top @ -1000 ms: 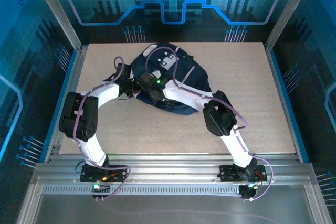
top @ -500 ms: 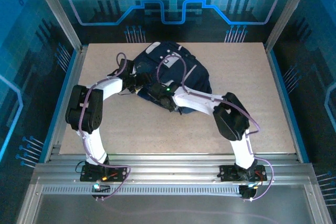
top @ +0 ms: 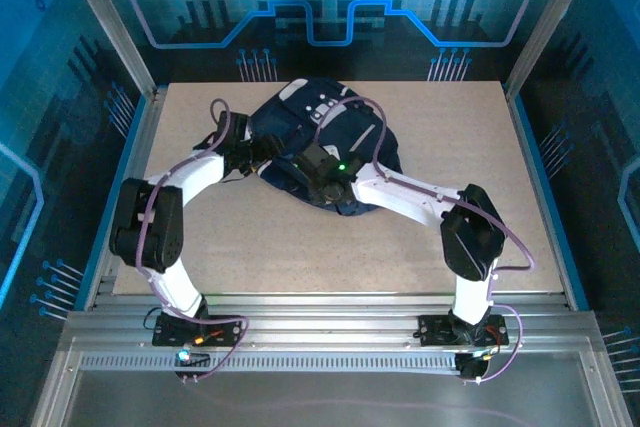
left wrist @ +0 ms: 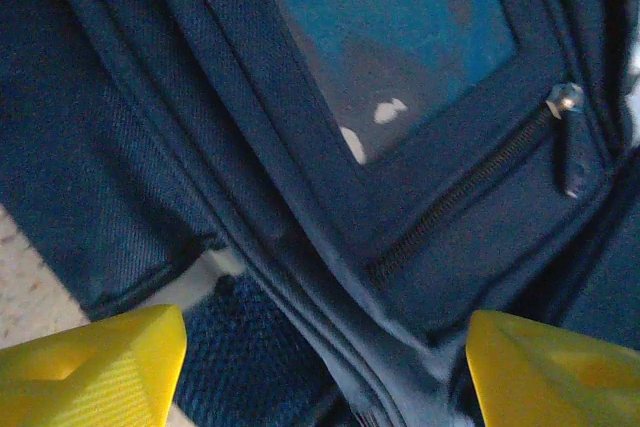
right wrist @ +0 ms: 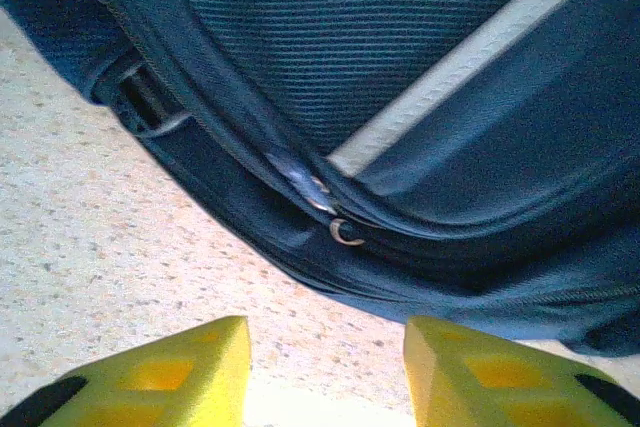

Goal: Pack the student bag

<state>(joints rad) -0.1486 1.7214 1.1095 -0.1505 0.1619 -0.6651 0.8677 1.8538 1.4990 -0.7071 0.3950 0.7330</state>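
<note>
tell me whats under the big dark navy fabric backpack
The dark navy fabric backpack lies on the speckled beige tabletop, whose bare surface shows along its edges. Whatever might lie beneath its middle is covered by the fabric and cannot be seen.

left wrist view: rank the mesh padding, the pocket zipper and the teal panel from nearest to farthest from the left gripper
1. mesh padding: low left, right at the left gripper.
2. pocket zipper: right of centre, running diagonally.
3. teal panel: top centre, beyond the zipper.
</note>
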